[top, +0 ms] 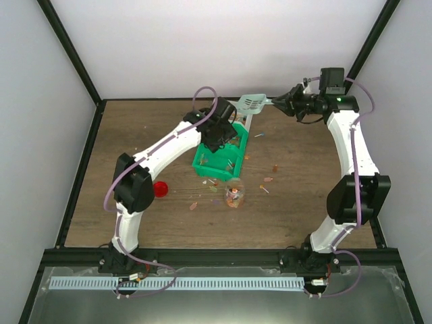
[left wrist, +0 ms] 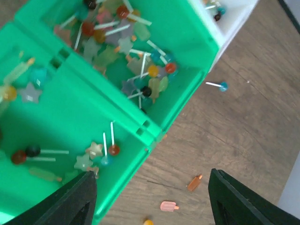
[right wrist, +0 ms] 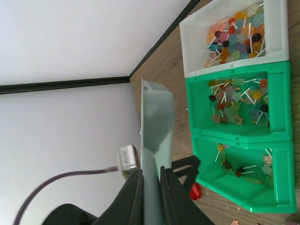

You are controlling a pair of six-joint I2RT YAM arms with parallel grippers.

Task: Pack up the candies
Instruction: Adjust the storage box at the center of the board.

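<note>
Top view: L tool (top: 221, 140) hangs over glossy green plastic bin (top: 202, 167). R tool (top: 287, 102) sits near far desk (top: 135, 135) edge, clenched on flat slotted scoop (top: 251, 102). Loose candies (top: 267, 181) lie on wood grain around clear jar (top: 234, 194).

L wrist: I see tool released, nothing between fingers. More candies fill bin compartments.

R wrist: scoop blade stands beside white bin (right wrist: 234, 65), w/ bare wood between.

A robotics lab test cell — plain white panels (top: 223, 47) in a black frame (top: 66, 40) close round the wood-grain worktop (top: 135, 128), behind and either side of the left gripper (top: 219, 138) — its arm (top: 162, 148) bolted to a base rail (top: 216, 257).
</note>
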